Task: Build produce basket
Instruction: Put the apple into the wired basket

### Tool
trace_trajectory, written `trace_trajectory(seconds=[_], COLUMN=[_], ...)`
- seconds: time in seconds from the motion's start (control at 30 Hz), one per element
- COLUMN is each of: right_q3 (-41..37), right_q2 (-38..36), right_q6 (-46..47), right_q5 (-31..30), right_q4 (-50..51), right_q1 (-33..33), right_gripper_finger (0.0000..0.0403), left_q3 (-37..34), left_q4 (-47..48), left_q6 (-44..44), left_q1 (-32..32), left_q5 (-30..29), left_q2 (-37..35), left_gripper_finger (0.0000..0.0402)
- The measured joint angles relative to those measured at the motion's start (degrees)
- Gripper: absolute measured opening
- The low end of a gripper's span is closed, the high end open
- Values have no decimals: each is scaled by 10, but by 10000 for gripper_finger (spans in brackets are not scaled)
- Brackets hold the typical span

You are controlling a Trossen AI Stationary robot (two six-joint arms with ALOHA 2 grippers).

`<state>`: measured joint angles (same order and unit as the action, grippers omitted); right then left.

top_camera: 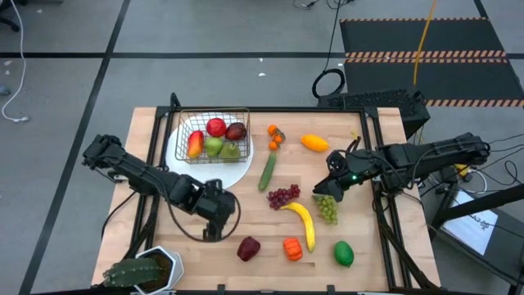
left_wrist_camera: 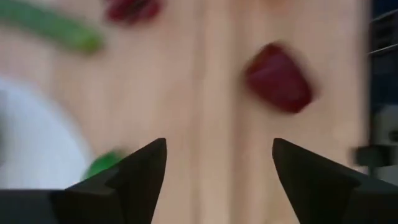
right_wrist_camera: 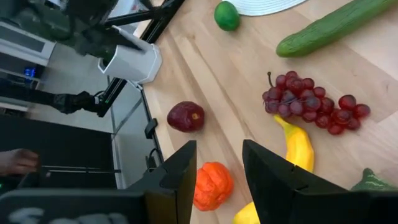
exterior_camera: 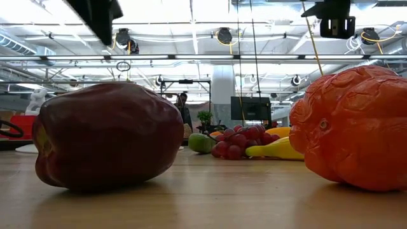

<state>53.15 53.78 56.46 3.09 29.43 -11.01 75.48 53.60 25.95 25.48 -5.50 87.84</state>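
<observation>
one wire basket (top_camera: 214, 138) sits on a round white plate (top_camera: 237, 170) at the far left of the slatted wooden table (top_camera: 360, 184), its long side running left to right. its thin dark grid holds five smooth pieces: a red apple (top_camera: 216, 126), a darker red apple (top_camera: 237, 131), two green fruits (top_camera: 214, 147) and a red-yellow mango (top_camera: 195, 144); more may be hidden.

loose on the table: one cucumber (top_camera: 268, 170), long axis roughly front to back; one curved banana (top_camera: 304, 221), running front to back; one bunch of purple grapes (top_camera: 282, 196); one bunch of green grapes (top_camera: 327, 209); one dark red pepper (top_camera: 248, 247); one lumpy orange pepper (top_camera: 292, 248); two limes (top_camera: 343, 253); one yellow-orange fruit (top_camera: 314, 142); a few small orange pieces (top_camera: 275, 136).

the left gripper (left_wrist_camera: 217, 168) hangs over bare wood between plate and dark red pepper, fingers spread, holding nothing. the right gripper (right_wrist_camera: 219, 163) is at the green grapes, fingers narrowly apart; whether they pinch anything cannot be told.
</observation>
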Motion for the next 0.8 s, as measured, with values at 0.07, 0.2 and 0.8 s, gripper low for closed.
trace_trajectory(seconds=[0.07, 0.2, 0.8], right_q3=[0, 0, 0], right_q2=[0, 0, -5], right_q6=[8, 18, -19], right_q5=[0, -4, 57], right_q4=[0, 0, 11], right_q1=[-5, -15, -18], right_gripper_finger=[123, 123, 123], left_q3=[0, 1, 0], left_q4=[-49, -130, -237], left_q6=[-3, 10, 323], left_q1=[10, 33, 99], left_q5=[12, -5, -45], left_q2=[5, 9, 150], left_gripper_finger=[295, 284, 391])
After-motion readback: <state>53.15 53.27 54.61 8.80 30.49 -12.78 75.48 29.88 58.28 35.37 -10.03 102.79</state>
